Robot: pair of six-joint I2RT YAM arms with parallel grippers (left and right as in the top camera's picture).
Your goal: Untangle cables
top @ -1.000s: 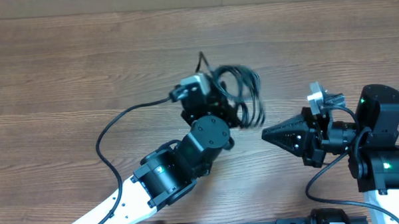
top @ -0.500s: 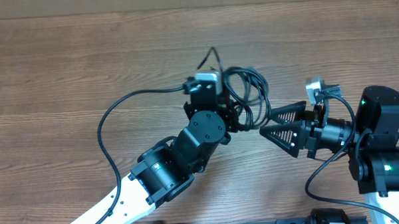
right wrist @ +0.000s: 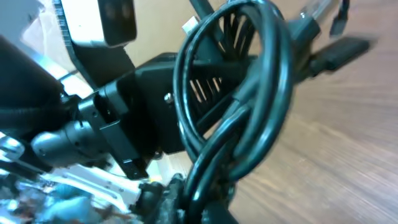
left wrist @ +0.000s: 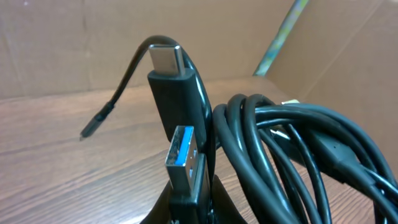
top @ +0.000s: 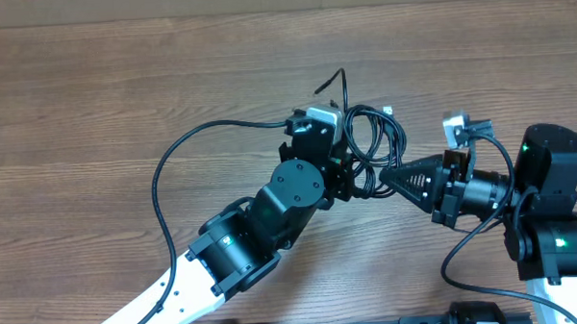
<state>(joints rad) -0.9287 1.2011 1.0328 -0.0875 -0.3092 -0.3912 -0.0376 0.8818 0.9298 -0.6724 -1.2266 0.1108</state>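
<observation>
The cables [top: 372, 138] are thin black cords coiled in a bundle, held above the table between both arms. My left gripper [left wrist: 190, 198] is shut on their plug ends: a USB plug with a blue insert [left wrist: 185, 154] and a longer black plug with a silver tip [left wrist: 169, 61] stand upright out of it. The coil [left wrist: 298, 143] hangs just to their right. In the overhead view the left gripper [top: 352, 171] sits just left of the bundle. My right gripper [top: 385, 178] comes in from the right and is shut on several loops [right wrist: 249, 99]; its jaws [right wrist: 208, 199] pinch the strands low down.
A loose cord end [top: 332, 82] sticks up and left of the bundle. The thick black wire of the left arm [top: 173, 161] arcs over the wooden table [top: 94, 111]. The right arm's base [top: 555, 210] stands at the right edge. A cardboard wall [left wrist: 74, 43] backs the table.
The left arm has carried the bundle to the right. The right gripper opened, moved in to the bundle and shut on its loops.
</observation>
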